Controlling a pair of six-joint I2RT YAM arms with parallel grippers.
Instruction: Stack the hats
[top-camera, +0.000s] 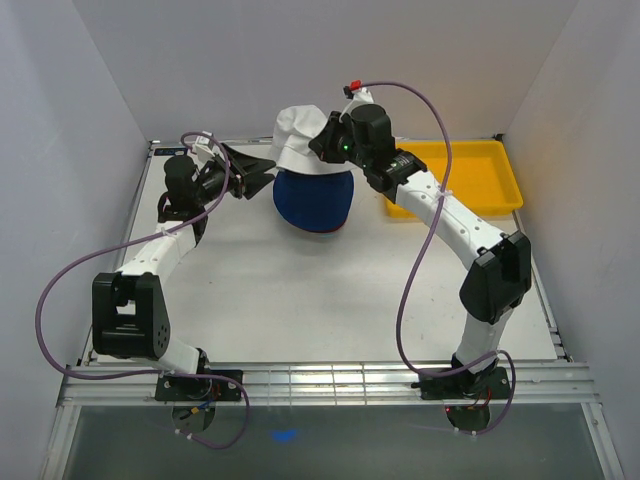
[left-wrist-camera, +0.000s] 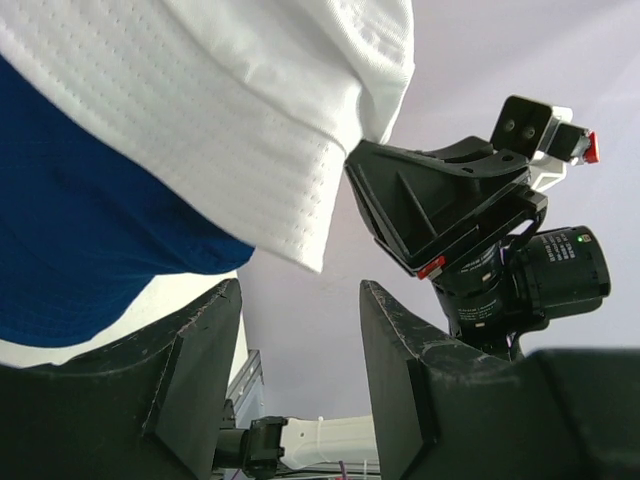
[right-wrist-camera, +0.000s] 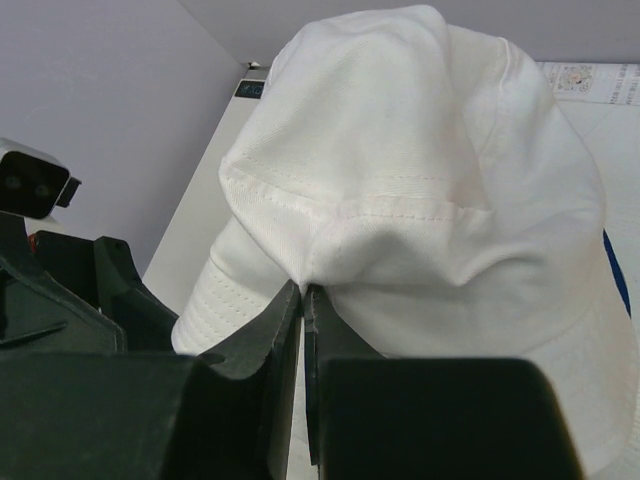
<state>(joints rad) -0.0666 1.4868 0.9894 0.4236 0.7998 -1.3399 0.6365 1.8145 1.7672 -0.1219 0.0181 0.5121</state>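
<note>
Top view, upper centre: the white hat (top-camera: 296, 135) sits over the blue hat (top-camera: 315, 198), and what carries the pair is hidden beneath them. The yellow tray (top-camera: 480, 190) lies apart at the upper right of the table (top-camera: 300, 290). My right gripper (right-wrist-camera: 303, 300), low in the centre of the right wrist view, is clamped shut on a pinched fold of the white hat's crown, and the cloth puckers into creases around the jaws. My left gripper (left-wrist-camera: 300, 380) stands with jaws apart and nothing between them, just left of the stack. In the upper left of the left wrist view the white brim overhangs the blue cloth. I judge the hats light, soft and limp: they fold where pinched and sag elsewhere, so a single grip pulls the shape askew. The woven cloth should neither slip nor tear. The stitched brim looks stiffer than the crown and the better hold; a gripper on each opposite side would keep a hat open as it settles.
</note>
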